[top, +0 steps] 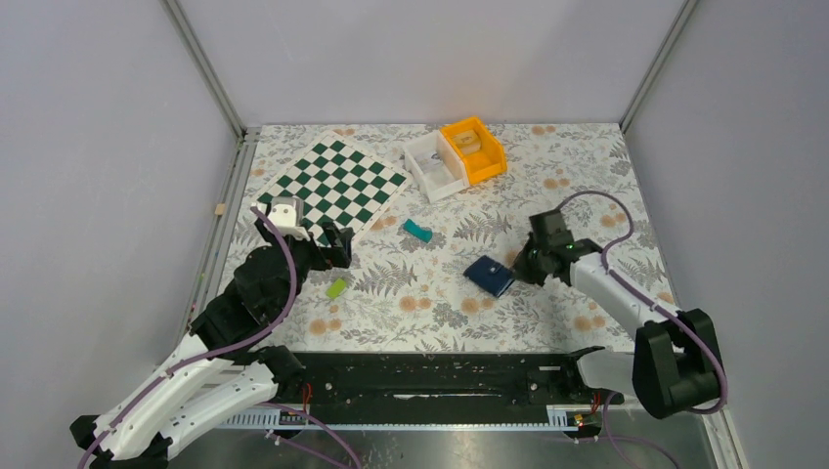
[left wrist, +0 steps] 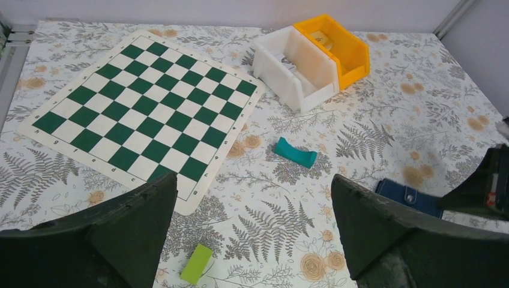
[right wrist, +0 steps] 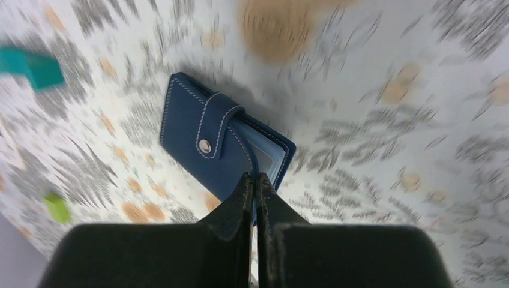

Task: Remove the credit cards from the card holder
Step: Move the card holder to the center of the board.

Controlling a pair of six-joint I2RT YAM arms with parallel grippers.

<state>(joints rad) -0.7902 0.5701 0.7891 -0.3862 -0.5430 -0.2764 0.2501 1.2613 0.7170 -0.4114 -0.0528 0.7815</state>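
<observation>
Open cloth (top: 587, 166) around card holder (top: 489, 275), teal block (top: 417, 231) near its left

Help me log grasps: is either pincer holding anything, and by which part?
The right pincer is shut on the card holder at its open edge; the left pincer holds nothing.

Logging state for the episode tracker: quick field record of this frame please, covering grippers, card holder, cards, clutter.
left gripper: open, holding nothing
right gripper: shut on edge of card holder
snap tab: fastened
credit cards: none out; pale layer inside holder, card or panel unclear
clutter: chessboard, white bin, orange bin, teal block, green block
</observation>
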